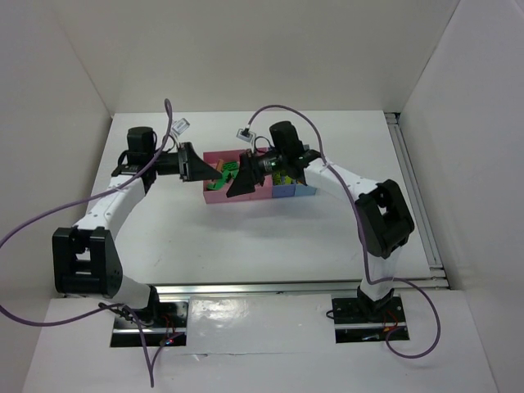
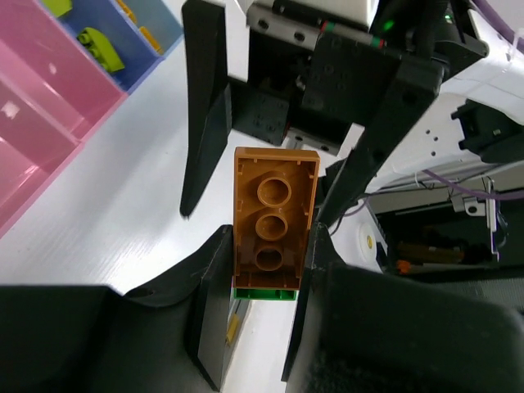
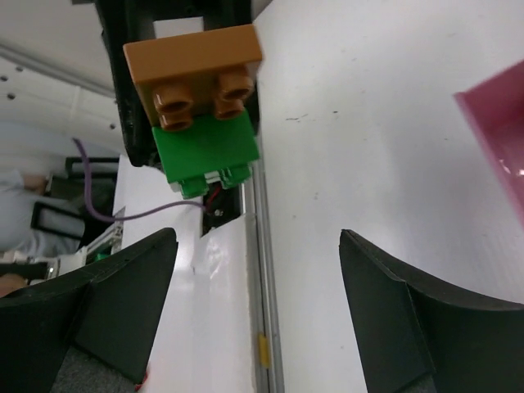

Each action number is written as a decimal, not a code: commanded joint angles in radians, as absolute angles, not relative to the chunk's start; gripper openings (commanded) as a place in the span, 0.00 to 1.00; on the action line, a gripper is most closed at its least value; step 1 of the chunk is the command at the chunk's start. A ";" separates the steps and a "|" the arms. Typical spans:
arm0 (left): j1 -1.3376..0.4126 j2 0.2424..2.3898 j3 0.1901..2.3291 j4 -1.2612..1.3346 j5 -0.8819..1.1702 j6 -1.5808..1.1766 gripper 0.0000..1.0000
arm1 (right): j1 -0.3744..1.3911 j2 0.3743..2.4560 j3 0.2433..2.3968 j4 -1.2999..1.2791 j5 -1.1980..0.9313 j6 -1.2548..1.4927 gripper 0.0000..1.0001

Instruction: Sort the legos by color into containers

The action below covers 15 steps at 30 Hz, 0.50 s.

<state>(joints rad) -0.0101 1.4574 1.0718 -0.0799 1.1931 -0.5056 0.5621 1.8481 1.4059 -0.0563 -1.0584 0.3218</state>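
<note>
Left gripper (image 2: 266, 266) clamps a glossy orange brick (image 2: 274, 205), its hollow underside showing three round tubes, joined to a studded green brick (image 3: 209, 147), near the translucent pink bins (image 2: 33, 139) on the white table (image 2: 123, 213). Facing it, right gripper (image 3: 258, 246) holds its black wedge-shaped fingers spread wide.

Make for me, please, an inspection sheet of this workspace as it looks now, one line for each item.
surface: white table, faint marks in the right wrist view.
job's things: orange brick stuck on a green brick, held in the air; lime brick lies in a blue bin; pink bins stand beside it.
clutter: nothing seen.
grippers: left gripper shut on the orange brick; right gripper open, facing the joined pair.
cables: purple cables loop loosely from both arms.
surroundings: white walls; metal rail along the table's right edge.
</note>
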 commanded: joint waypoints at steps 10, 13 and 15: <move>-0.043 1.483 1.115 -0.009 1.292 -0.491 0.00 | 0.595 1.824 1.460 0.093 -1.161 0.371 0.79; -0.052 1.483 1.106 0.020 1.292 -0.514 0.00 | 0.595 1.845 1.473 0.133 -1.161 0.402 0.72; -0.052 1.483 1.106 0.038 1.304 -0.523 0.00 | 0.604 1.845 1.486 0.133 -1.152 0.402 0.68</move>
